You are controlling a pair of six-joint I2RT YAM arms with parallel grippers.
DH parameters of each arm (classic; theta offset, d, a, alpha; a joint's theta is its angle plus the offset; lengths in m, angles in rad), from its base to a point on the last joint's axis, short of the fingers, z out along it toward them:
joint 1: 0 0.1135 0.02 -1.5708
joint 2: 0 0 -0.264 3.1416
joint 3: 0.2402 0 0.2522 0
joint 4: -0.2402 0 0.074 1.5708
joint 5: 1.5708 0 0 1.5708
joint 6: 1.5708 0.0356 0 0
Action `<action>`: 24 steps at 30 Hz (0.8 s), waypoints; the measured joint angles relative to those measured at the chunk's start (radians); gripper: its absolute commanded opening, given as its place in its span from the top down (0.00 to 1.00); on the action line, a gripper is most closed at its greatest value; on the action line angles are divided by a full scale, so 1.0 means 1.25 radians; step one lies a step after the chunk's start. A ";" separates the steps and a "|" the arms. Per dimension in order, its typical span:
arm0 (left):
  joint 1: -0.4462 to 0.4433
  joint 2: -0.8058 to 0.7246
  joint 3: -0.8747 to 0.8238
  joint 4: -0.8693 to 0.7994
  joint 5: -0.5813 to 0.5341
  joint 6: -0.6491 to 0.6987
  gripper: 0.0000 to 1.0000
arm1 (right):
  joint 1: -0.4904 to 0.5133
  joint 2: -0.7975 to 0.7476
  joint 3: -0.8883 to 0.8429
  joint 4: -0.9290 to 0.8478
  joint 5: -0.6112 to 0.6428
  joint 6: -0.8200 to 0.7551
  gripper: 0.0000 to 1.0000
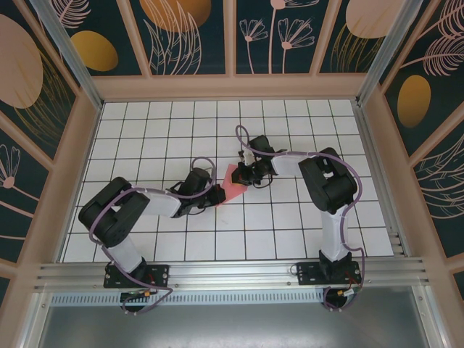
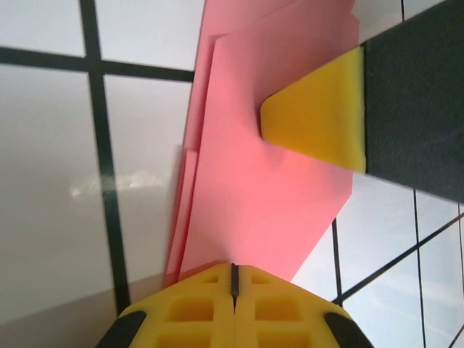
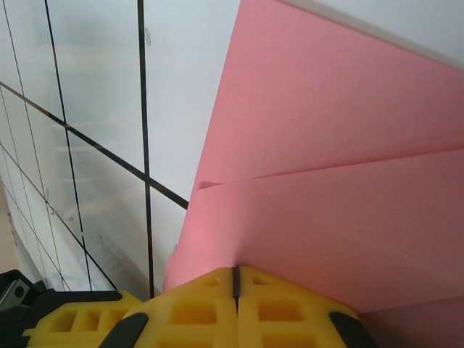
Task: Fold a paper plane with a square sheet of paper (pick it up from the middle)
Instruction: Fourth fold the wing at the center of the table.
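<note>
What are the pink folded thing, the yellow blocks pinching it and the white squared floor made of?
The pink folded sheet looks like thin matte paper: crisp creases, sharp edges, flat layers. The yellow pads seem soft foam or rubber, matte, with moulded square hollows; I can't tell which. The white gridded tabletop looks smooth and glossy, perhaps laminate or tile: it mirrors light.

White tiled table (image 1: pixel 290 232), black grid lines, folded pink-red paper (image 1: pixel 233 183) near its middle
</note>
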 measured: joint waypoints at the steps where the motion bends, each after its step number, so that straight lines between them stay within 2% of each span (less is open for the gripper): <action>1: 0.001 -0.013 -0.017 0.005 0.005 0.002 0.94 | 0.000 0.000 0.001 -0.001 0.000 -0.001 0.93; 6: 0.002 -0.065 -0.068 -0.001 0.021 0.026 0.96 | 0.000 0.002 0.002 -0.002 0.000 -0.005 0.93; 15: 0.002 -0.141 -0.076 -0.123 0.027 0.087 0.96 | 0.000 0.003 0.005 -0.006 0.000 -0.005 0.93; 24: 0.002 -0.179 -0.061 -0.089 0.004 0.060 0.97 | 0.000 0.005 0.010 -0.013 -0.001 -0.005 0.93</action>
